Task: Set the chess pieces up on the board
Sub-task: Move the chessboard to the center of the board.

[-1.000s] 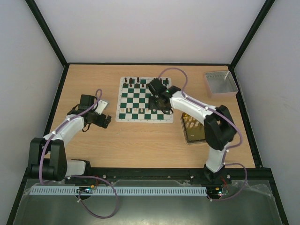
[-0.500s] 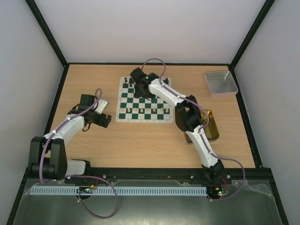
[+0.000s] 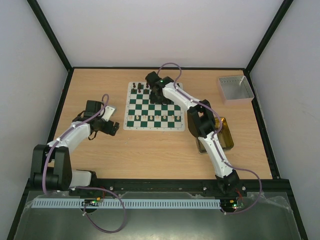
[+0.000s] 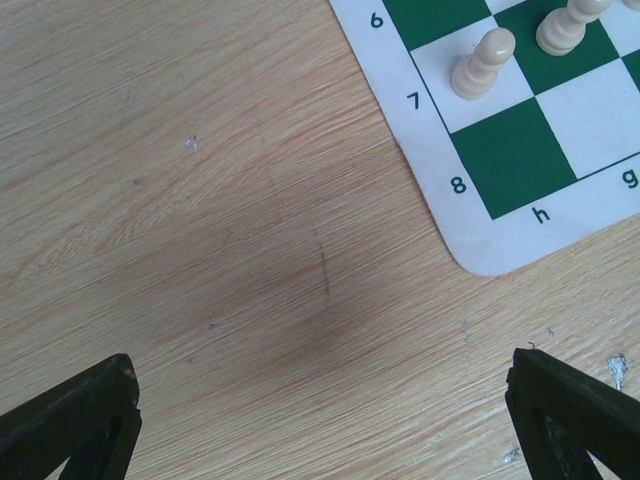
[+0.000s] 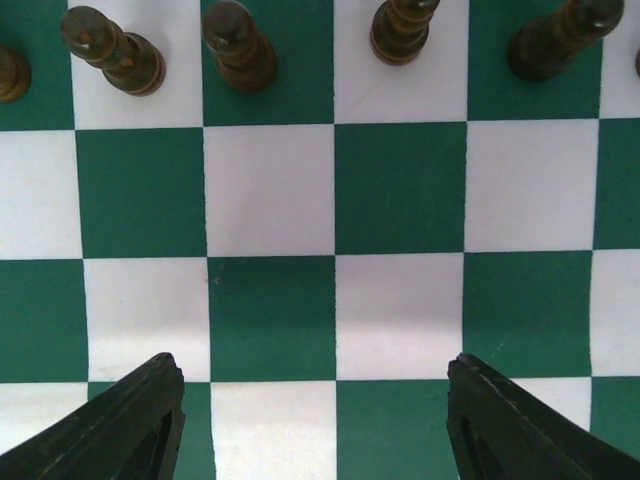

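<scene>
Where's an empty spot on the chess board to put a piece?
The middle squares of the board are bare, between the dark pieces at the far edge and the cream pieces nearer. The wooden table left of the board is bare too. The dark row is crowded, with the right gripper beside it.

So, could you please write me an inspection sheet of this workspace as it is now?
Surface: wooden table, faint scratches beside the board.
Job's things: board lies flat; dark chess pieces stand along its far side, light chess pieces along its near side.
Clutter: gold tin, partly behind the right arm; grey tray at the far right.
Grippers: left gripper open, empty, over bare wood; right gripper open, empty, above the board.
Cables: purple cables loop along both arms.
Surroundings: white walls, black frame.
</scene>
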Tool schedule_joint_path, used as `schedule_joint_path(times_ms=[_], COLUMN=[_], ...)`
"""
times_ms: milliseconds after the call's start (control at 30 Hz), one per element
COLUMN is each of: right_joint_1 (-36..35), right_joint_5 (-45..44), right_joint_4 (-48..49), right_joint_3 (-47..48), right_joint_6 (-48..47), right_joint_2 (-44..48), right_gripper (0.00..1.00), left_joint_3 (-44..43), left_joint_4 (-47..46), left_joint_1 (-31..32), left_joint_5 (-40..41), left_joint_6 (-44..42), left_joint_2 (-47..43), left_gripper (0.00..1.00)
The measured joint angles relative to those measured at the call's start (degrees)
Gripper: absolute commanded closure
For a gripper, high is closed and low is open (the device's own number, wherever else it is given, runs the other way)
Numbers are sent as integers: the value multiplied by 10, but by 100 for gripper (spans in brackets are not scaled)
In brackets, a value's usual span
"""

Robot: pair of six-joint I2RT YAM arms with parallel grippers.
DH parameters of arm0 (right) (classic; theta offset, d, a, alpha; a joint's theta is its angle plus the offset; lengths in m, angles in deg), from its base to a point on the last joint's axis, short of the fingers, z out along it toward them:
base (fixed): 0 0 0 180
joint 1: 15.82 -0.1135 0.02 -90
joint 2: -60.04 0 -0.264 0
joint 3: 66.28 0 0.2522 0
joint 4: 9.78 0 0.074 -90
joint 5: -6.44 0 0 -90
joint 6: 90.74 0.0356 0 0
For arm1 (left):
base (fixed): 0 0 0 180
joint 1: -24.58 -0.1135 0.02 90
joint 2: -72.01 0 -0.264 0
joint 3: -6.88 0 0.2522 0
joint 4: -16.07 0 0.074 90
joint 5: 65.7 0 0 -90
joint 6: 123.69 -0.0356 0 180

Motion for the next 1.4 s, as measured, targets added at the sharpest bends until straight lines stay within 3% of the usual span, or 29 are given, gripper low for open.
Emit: schedule_joint_path(times_ms=[867,1400], right_joint_1=[0,-12], right_joint_5=[6,-8], right_joint_4=[37,144], right_joint_3=[-5,-147], right_joint_6=[-2,-3], right_joint_2=[-26,42], right_gripper=[31,31], left_joint_3=[0,-2], left_joint_4=[-13,-21], left_joint_1=[0,-31], left_joint_5=[10,21], left_joint_6=[5,9], left_joint_2=[12,12], left_gripper=[0,0])
